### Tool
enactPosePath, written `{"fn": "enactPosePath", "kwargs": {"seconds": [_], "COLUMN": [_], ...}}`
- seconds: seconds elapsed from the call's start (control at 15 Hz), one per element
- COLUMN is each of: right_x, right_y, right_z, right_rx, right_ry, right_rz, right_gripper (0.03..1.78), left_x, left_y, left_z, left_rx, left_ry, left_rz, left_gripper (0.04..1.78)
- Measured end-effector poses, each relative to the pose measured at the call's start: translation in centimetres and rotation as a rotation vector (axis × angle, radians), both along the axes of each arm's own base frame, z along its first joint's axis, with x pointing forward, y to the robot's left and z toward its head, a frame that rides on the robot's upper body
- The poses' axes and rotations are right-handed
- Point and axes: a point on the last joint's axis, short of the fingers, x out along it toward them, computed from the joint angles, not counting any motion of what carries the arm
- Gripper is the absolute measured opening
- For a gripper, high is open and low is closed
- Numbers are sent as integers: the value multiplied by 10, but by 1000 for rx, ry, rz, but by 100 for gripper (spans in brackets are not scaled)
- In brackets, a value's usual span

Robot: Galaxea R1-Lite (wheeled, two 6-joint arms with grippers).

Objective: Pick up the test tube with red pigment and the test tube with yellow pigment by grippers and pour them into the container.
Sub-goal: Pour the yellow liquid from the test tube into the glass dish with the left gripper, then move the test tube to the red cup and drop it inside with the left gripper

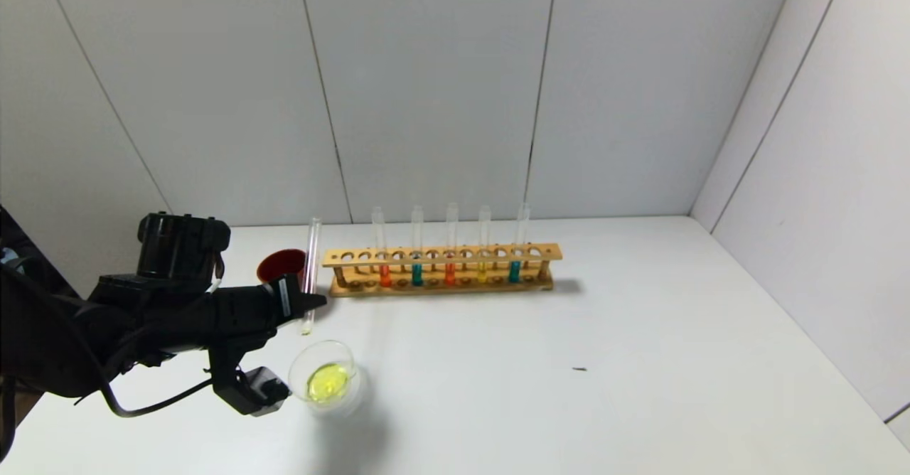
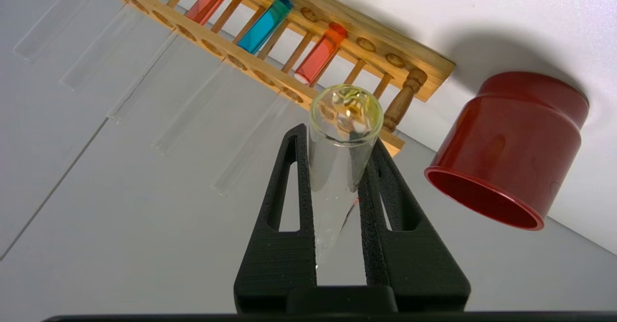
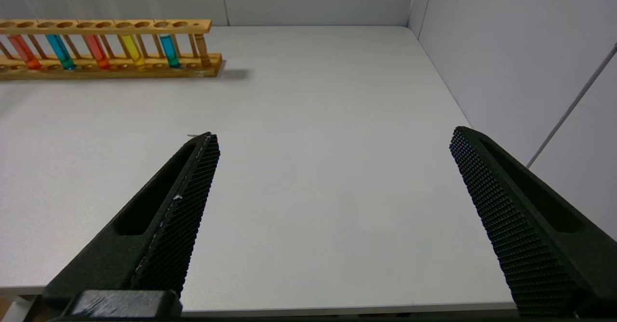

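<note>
One tube (image 2: 343,143) in left pincer (image 2: 337,139), contents barely discernible.

The head camera looks forward and down from above the near edge of the white table (image 1: 640,333), taking in the whole tabletop and the wall panels behind. The left wrist camera sits close behind the left gripper (image 2: 337,167), facing along its fingers toward the wooden rack (image 2: 337,37) and the red cup (image 2: 511,148), both near. The right wrist camera looks out between the fingers of the right gripper (image 3: 332,177), low over the table. All three views share the rack.
</note>
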Motion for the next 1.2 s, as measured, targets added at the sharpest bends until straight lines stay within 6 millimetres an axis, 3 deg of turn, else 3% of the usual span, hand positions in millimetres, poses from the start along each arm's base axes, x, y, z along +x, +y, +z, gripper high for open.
{"fn": "enactPosePath", "kwargs": {"seconds": [0.33,0.53,0.67,1.0,1.2], "right_x": [0,0,0,0,0], "right_y": [0,0,0,0,0], "right_z": [0,0,0,0,0], "right_rx": [0,0,0,0,0], "right_ry": [0,0,0,0,0], "right_rz": [0,0,0,0,0], "right_gripper": [175,175,175,175,175], "left_x": [-2,-4,-6,-21,-33], "left_y": [0,0,0,2,8], "left_z": [-1,-1,6,60,80], "left_rx": [-8,-111,-250,-755,-1043], "left_ry": [14,84,136,111,156], "left_rz": [5,75,147,433,645], "left_gripper": [31,31,31,31,31]}}
